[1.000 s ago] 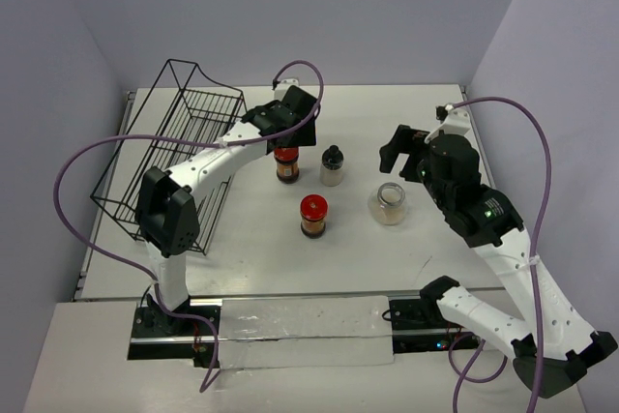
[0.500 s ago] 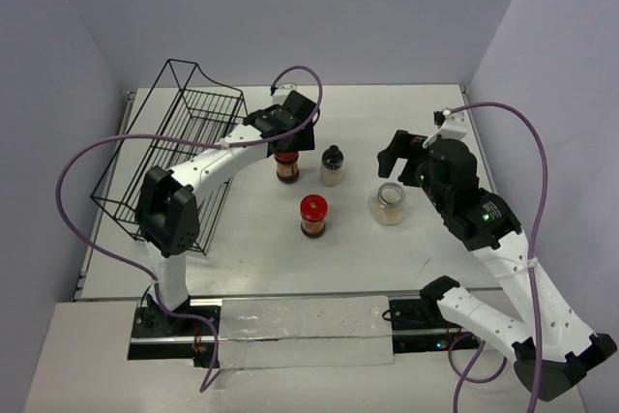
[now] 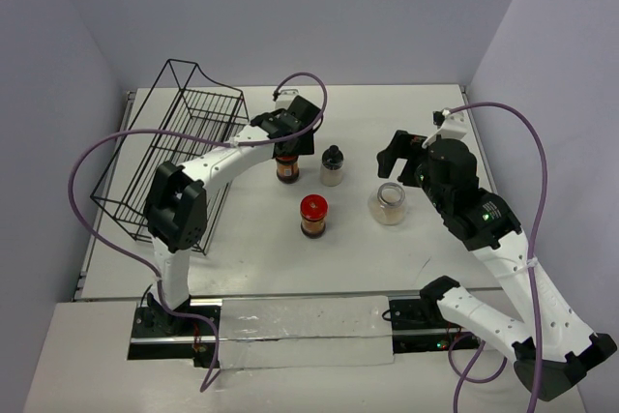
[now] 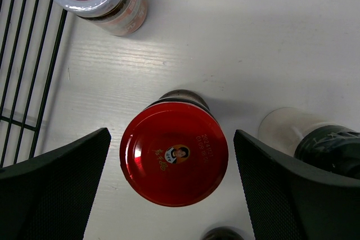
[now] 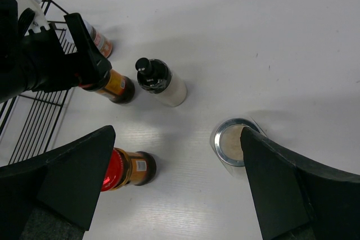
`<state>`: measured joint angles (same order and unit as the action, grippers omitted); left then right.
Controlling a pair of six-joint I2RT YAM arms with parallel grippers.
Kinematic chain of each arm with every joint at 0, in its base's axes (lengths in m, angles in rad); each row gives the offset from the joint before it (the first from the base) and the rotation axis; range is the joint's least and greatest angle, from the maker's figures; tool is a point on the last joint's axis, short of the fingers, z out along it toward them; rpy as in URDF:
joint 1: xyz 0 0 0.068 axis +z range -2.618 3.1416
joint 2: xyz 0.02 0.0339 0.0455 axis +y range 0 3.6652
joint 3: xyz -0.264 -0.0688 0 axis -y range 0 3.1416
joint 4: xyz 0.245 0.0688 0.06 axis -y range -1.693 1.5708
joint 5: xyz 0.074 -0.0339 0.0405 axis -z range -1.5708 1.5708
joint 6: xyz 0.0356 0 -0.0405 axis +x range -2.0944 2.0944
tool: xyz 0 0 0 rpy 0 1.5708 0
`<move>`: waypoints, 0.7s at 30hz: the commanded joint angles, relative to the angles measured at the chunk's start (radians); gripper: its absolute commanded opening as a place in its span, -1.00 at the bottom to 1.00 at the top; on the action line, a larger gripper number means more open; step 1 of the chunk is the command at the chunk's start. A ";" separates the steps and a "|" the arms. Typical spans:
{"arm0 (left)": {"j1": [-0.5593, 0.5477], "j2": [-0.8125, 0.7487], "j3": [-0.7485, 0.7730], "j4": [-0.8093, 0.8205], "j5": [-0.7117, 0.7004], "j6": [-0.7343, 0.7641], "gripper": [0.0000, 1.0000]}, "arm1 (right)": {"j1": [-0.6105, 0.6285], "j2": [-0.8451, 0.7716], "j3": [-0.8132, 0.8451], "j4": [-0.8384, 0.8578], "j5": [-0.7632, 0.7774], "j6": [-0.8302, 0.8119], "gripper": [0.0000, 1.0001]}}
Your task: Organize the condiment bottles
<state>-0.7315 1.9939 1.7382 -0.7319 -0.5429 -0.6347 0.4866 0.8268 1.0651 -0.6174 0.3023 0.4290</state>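
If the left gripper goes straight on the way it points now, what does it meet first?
Most likely the red-lidded jar: its lid sits centred between the open jaws of the left gripper. How high the gripper is above it is unclear.

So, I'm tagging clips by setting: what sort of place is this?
Likely a robot test booth, not a kitchen: plain walls around a white table, two bolted arms, jars and a wire rack.

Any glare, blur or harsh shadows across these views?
Top external: even light, soft shadows, all sharp. Left wrist: red lid crisp, logo legible; fingers dark, soft-edged. Right wrist: clear jar rim glints faintly; fingers close and blurred.
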 commanded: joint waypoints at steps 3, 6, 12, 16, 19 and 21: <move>-0.004 -0.001 0.015 0.009 -0.038 -0.007 0.99 | 0.004 -0.010 -0.001 0.025 0.005 0.000 1.00; -0.005 0.004 0.007 0.011 -0.040 -0.004 0.99 | 0.004 -0.017 -0.001 0.036 -0.014 0.003 1.00; -0.007 0.018 0.028 -0.001 -0.029 -0.001 0.99 | 0.004 0.000 0.008 0.031 -0.013 0.012 1.00; -0.008 0.025 0.027 0.003 -0.014 -0.003 0.99 | 0.004 0.017 0.018 0.016 -0.006 0.017 1.00; -0.022 0.035 0.028 0.007 -0.023 -0.012 0.99 | 0.004 0.014 0.011 0.026 -0.016 0.019 1.00; -0.028 0.046 0.038 -0.009 -0.031 -0.022 0.99 | 0.004 0.016 0.009 0.028 -0.022 0.022 1.00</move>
<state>-0.7363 2.0119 1.7382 -0.7330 -0.5610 -0.6372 0.4866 0.8456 1.0653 -0.6182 0.2880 0.4410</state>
